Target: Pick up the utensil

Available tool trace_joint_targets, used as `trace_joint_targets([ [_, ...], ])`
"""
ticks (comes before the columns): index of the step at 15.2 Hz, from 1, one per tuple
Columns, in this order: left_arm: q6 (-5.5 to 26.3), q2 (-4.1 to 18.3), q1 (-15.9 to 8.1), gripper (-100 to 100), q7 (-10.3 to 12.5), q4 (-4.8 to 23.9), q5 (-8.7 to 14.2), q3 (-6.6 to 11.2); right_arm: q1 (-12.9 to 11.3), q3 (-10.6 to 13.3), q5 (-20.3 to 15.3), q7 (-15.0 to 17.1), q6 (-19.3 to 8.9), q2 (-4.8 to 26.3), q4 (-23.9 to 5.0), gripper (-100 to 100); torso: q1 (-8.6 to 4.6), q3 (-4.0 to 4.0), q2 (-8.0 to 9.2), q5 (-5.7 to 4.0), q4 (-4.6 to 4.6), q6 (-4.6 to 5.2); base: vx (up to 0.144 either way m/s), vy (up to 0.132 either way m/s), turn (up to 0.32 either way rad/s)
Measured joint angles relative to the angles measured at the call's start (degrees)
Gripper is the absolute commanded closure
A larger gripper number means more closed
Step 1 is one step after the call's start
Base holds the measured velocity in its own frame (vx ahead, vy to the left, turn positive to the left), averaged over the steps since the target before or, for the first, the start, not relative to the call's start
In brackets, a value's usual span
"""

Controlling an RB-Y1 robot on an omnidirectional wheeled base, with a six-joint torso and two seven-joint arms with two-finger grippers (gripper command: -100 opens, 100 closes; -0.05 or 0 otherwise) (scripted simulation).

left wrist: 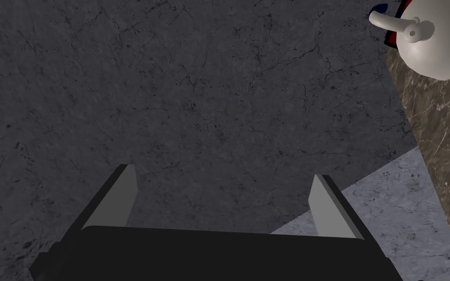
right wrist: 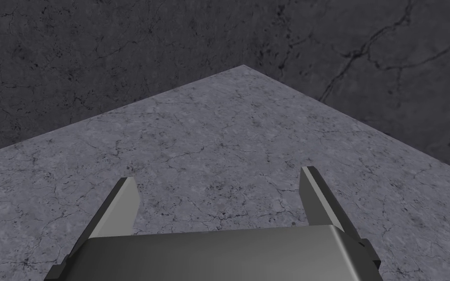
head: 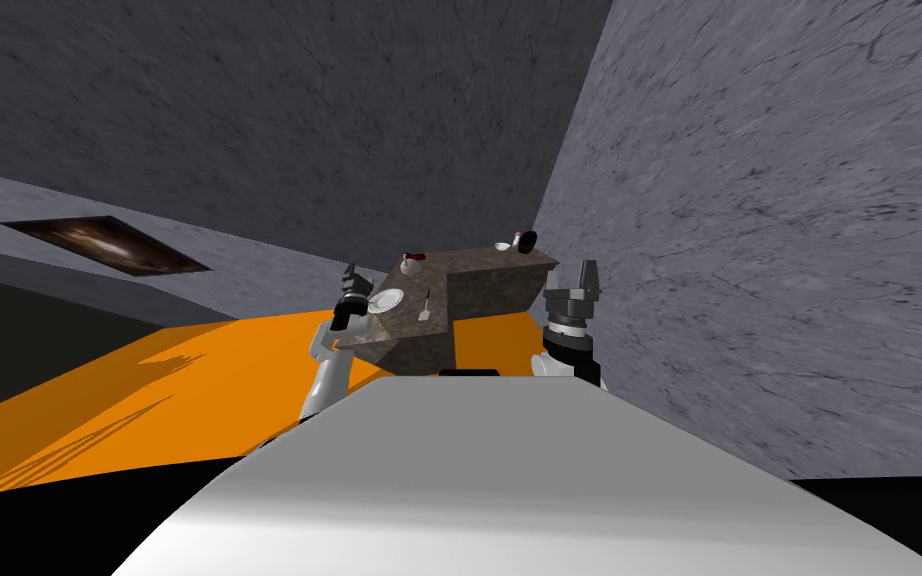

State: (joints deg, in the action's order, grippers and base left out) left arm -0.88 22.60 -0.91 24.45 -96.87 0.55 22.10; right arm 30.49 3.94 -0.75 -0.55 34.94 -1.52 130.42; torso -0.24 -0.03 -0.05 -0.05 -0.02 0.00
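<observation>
Head view: a brown marbled counter (head: 494, 283) is seen at 12 o'clock, and the pale utensil (head: 427, 306) is laid flat on its top, just at 3 o'clock of a white plate (head: 386, 299). The left gripper (head: 352, 272) is held at 9 o'clock of that plate, its fingers spread wide and empty. The right gripper (head: 587, 265) is raised at 3 o'clock of the counter, likewise spread wide and empty.
</observation>
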Motion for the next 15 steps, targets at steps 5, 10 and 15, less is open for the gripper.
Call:
trace_joint_targets([
  [5, 4.6, 0.5, -4.8, -100, 3.1, 6.5, -0.2, 2.91, 0.0, 0.0, 0.0, 0.0, 0.0, 0.0, 0.0, 0, -0.04, -0.01, -0.02, -0.01, 0.00, 0.00, 0.010, -0.070, -0.011],
  [10, 9.7, 1.5, -9.1, -100, 6.7, 12.5, 0.0, 5.96, 0.0, 0.0, 0.0, 0.0, 0.0, 0.0, 0.0, 0, -0.08, 0.00, -0.01, -0.02, 0.00, 0.01, 0.008, -0.076, -0.011],
  [15, 15.1, 1.6, -12.9, -100, 9.6, 17.0, -0.1, 8.74, 0.0, 0.0, 0.0, 0.0, 0.0, 0.0, 0.0, 0, -0.06, -0.01, -0.01, -0.01, 0.00, 0.01, 0.010, -0.062, -0.009],
])
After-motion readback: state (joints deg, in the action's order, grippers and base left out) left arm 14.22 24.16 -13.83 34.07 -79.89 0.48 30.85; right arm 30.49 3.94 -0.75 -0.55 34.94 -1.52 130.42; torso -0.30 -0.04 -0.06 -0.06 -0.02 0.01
